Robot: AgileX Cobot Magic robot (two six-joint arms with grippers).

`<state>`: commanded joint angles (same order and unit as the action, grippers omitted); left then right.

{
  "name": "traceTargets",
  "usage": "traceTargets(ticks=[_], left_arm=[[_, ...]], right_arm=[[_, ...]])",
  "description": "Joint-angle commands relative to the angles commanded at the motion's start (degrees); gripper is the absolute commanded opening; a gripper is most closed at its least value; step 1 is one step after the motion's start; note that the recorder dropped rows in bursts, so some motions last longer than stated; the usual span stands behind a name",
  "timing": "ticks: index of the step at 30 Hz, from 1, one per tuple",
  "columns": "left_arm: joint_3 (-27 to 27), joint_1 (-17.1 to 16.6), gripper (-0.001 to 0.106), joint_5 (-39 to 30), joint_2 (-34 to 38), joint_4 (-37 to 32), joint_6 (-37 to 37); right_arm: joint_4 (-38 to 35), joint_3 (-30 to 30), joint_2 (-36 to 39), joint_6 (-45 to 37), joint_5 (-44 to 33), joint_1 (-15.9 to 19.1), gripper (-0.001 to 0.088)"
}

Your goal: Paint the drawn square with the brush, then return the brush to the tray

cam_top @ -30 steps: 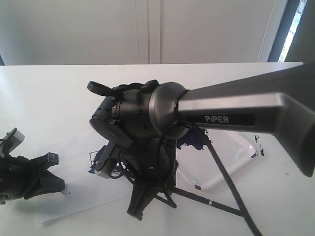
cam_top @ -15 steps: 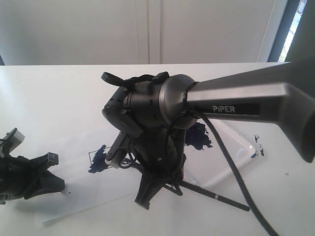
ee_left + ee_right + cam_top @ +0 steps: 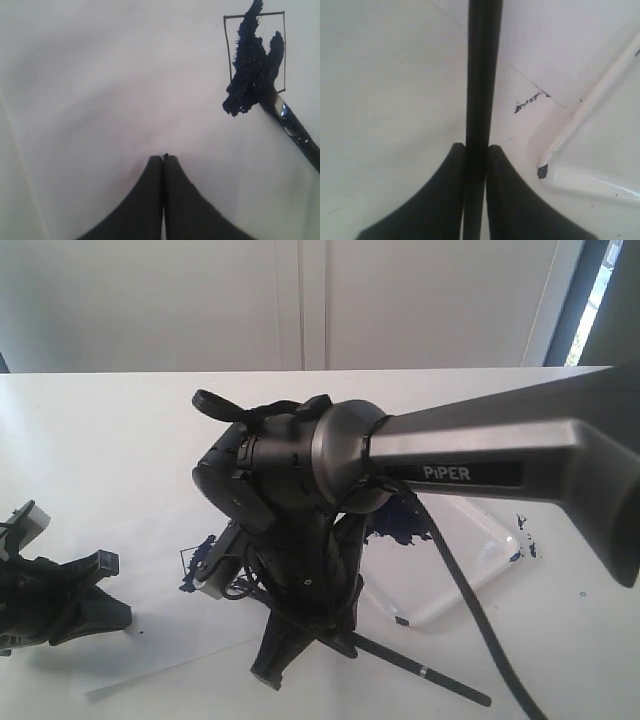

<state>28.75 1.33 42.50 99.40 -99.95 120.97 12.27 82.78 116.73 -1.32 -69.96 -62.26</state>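
- Right gripper [image 3: 477,148] is clamped tight on the brush [image 3: 482,75]. Both fingers press against the black handle, which runs straight out from between them.
- My exterior view shows the free end of that handle poking out behind the gripper, low over the table [image 3: 100,440]. It carries a thin silver band there.
- At the other end, the bristles [image 3: 248,92] are thick with dark blue paint and lie on the square [image 3: 272,20]. They cross its pen outline at one edge.
- Blue streaks cover part of the square's inside and the rest is white. A silver ferrule [image 3: 281,109] sits just behind the bristles.
- Left gripper [image 3: 163,159] is pressed fully closed with nothing in it, and its tips hover over bare paper [image 3: 100,100]. It sits well apart from the right gripper, with the square between the two.
- From the exterior view, the square [image 3: 185,558] is mostly hidden by the right wrist. I can only see a corner of it and some blue smear.
- The tray [image 3: 480,540] lies just beside the right gripper, on the side away from the left one. A rounded corner of it is close to the handle.
- A dark blue blotch [image 3: 400,530] sits in the tray near the wrist, and there are blue specks [image 3: 522,530] along the far rim.
- The only writing I can read is "PiPER" [image 3: 445,473], in white letters on the dark strip of the right forearm.
- A black cable [image 3: 470,610] drops from that arm across the tray.
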Motion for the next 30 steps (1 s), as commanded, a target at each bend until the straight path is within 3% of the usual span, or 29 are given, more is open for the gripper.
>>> traceTargets(ticks=[7,16,22,30], left_arm=[[0.00,0.00,0.000,0.81,0.00,0.00,0.00],[0.00,0.00,0.000,0.89,0.00,0.00,0.00],[0.00,0.00,0.000,0.94,0.00,0.00,0.00],[0.00,0.00,0.000,0.94,0.00,0.00,0.00]], right_arm=[[6.68,0.00,0.00,0.64,0.00,0.22,0.0000],[6.75,0.00,0.00,1.32,0.00,3.73,0.0000],[5.17,0.98,0.00,1.32,0.00,2.74,0.0000],[3.47,7.42,0.11,1.32,0.00,0.55,0.0000]])
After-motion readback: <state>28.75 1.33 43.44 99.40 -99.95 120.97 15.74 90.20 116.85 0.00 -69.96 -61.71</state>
